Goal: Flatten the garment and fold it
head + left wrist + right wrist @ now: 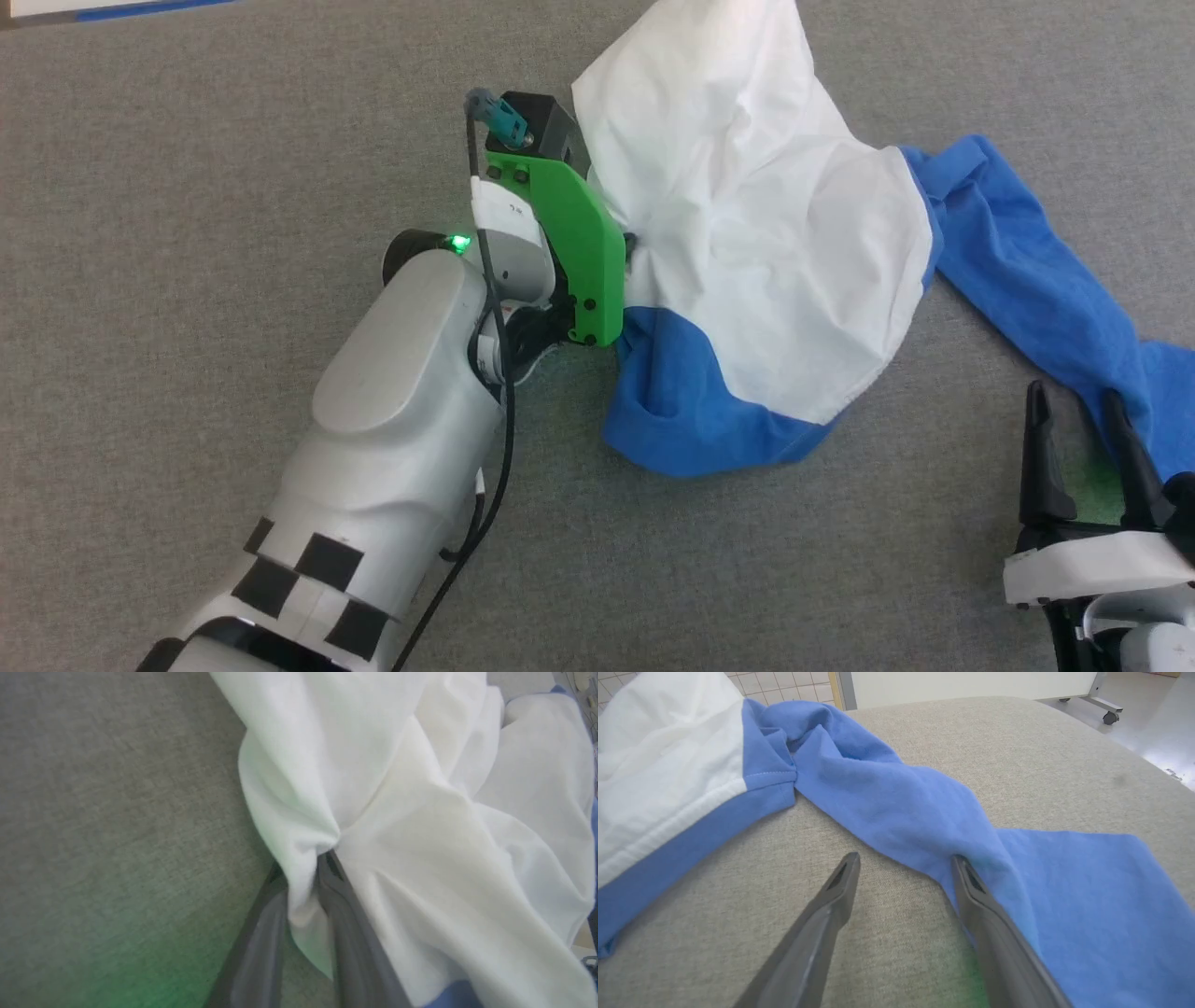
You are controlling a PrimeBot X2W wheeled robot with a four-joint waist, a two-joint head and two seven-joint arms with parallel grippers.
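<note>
The garment [766,233] lies crumpled on the grey table, its white body bunched up with a blue band along the near edge. One blue sleeve [1027,271] trails off to the right. My left gripper [624,250] reaches into the garment's left edge, a dark fingertip showing against the cloth there. In the left wrist view the left gripper [303,863] is shut on a pinch of the white cloth [420,835]. My right gripper [1078,411] stands open at the lower right. In the right wrist view the right gripper [906,858] holds nothing, and its right finger [971,886] touches the blue sleeve [901,798].
The grey cloth-covered table [187,233] stretches left and in front of the garment. Its far edge [971,701] shows in the right wrist view, with a white panel on a caster [1109,717] and tiled floor beyond. A white and blue strip [112,9] lies at the top left.
</note>
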